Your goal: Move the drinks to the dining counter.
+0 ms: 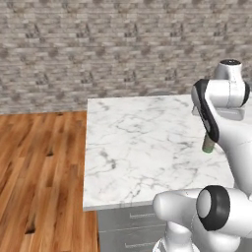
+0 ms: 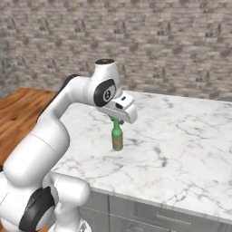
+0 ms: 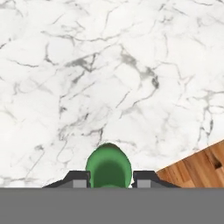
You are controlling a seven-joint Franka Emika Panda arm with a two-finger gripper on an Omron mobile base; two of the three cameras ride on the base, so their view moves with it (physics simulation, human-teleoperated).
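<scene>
Over the marble tabletop (image 2: pixel 181 149) of the dining counter, the arm is holding the green glass bottle (image 2: pixel 117 137): it is upright, though I cannot tell if its base is touching down on the marble. The end effector (image 3: pixel 109 177) is clamping the bottle's neck from above, its fingers (image 3: pixel 77 179) nearly closed on either side of the green top. To my eye, the next move is calling for keeping the bottle gripped and upright.
</scene>
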